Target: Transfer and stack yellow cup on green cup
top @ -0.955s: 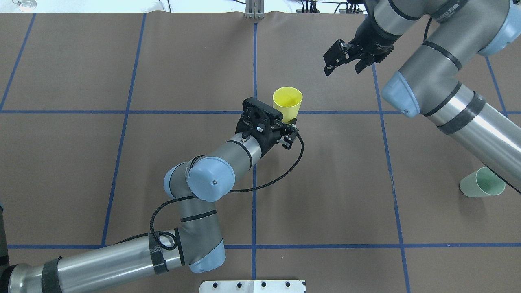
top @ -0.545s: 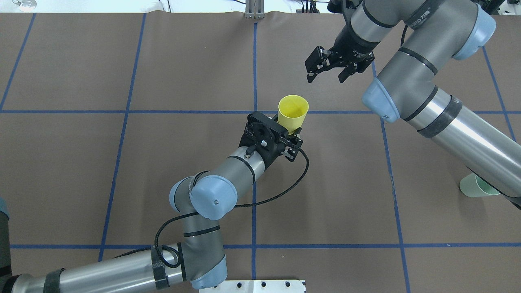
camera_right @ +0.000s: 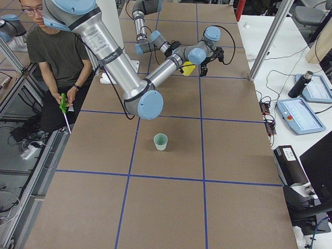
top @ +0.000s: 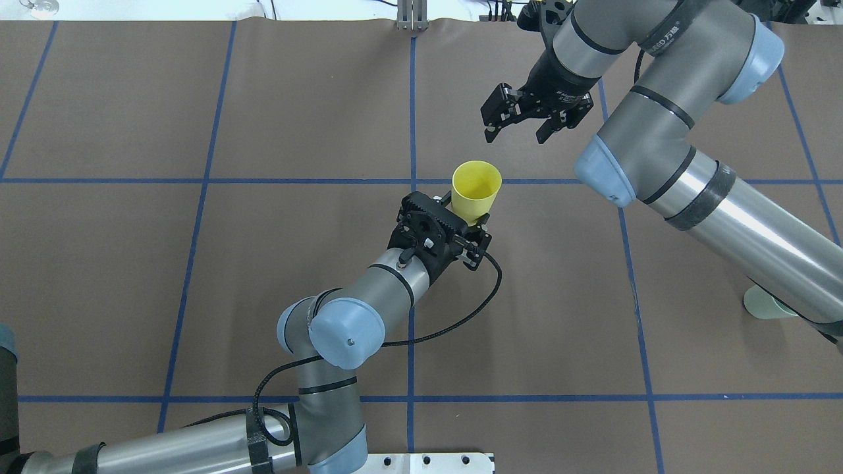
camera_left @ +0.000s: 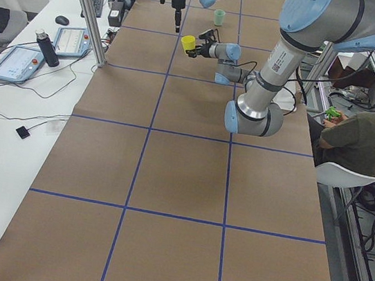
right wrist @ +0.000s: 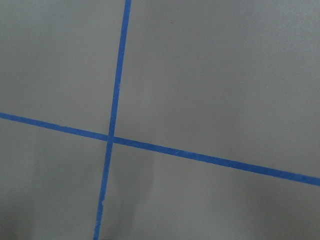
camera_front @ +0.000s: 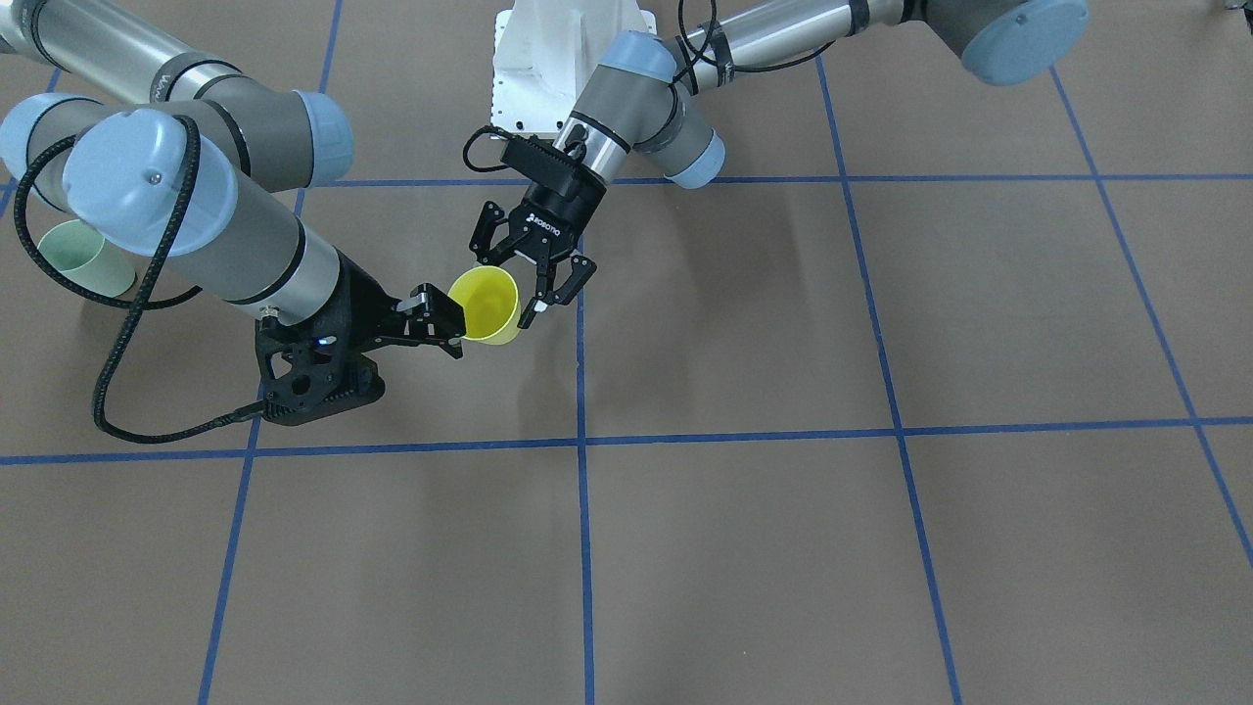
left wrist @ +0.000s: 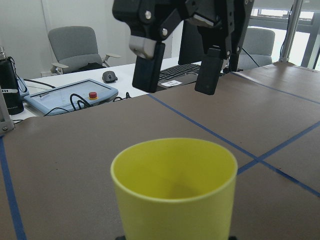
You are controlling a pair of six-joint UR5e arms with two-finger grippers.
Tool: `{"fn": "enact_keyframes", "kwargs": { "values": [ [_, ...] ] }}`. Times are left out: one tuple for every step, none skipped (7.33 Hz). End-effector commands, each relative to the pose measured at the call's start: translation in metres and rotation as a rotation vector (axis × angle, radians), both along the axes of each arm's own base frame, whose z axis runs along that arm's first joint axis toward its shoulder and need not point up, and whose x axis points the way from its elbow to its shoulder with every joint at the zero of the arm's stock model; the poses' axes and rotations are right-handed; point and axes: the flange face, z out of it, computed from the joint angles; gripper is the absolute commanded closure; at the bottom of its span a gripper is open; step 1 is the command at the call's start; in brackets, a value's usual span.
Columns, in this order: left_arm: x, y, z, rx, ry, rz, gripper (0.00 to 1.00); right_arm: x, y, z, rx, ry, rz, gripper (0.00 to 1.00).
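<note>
The yellow cup [top: 476,187] is held upright above the table, gripped low on its body by my left gripper [top: 474,222]. It also shows in the front view [camera_front: 487,305] and fills the left wrist view [left wrist: 175,190]. My right gripper [top: 517,131] is open, fingers pointing down, a little beyond the cup and apart from it; the left wrist view shows it [left wrist: 177,70] behind the rim. The green cup [top: 764,306] stands at the right side of the table, mostly hidden by my right arm; it shows whole in the right side view [camera_right: 161,141].
Brown table with a blue tape grid [right wrist: 112,137]. The white robot base plate [top: 408,461] is at the near edge. A seated person [camera_right: 52,52] is beside the table. A side desk holds tablets [camera_left: 20,61] and a bottle.
My left arm carried the yellow cup a little toward my base. My right gripper moved left and closer to the cup. My right arm now covers more of the green cup.
</note>
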Motion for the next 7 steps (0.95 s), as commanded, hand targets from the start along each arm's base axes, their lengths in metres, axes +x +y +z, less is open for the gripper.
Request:
{"fn": "enact_keyframes", "kwargs": {
  "values": [
    [0.0, 0.0, -0.001, 0.0, 0.002, 0.0, 0.49, -0.017, 0.014, -0.001, -0.016, -0.007, -0.03, 0.05],
    [0.0, -0.001, -0.001, 0.001, 0.0, -0.002, 0.49, -0.019, 0.017, -0.002, -0.018, -0.009, -0.034, 0.05],
    [0.0, -0.001, -0.002, 0.0, 0.002, -0.002, 0.49, -0.02, 0.019, 0.001, -0.031, -0.008, -0.038, 0.05],
    [0.0, -0.001, -0.002, 0.0, 0.002, -0.002, 0.49, -0.018, 0.023, 0.0, -0.033, -0.018, -0.048, 0.07],
    [0.0, -0.001, -0.002, 0.001, 0.0, -0.002, 0.49, -0.017, 0.026, 0.004, -0.044, -0.019, -0.049, 0.11],
    [0.0, -0.001, -0.002, 0.001, 0.0, -0.002, 0.49, -0.014, 0.031, 0.008, -0.043, -0.02, -0.051, 0.22],
    [0.0, -0.001, -0.003, 0.001, 0.003, -0.002, 0.49, -0.015, 0.033, 0.008, -0.043, -0.02, -0.054, 0.33]
  ]
}}
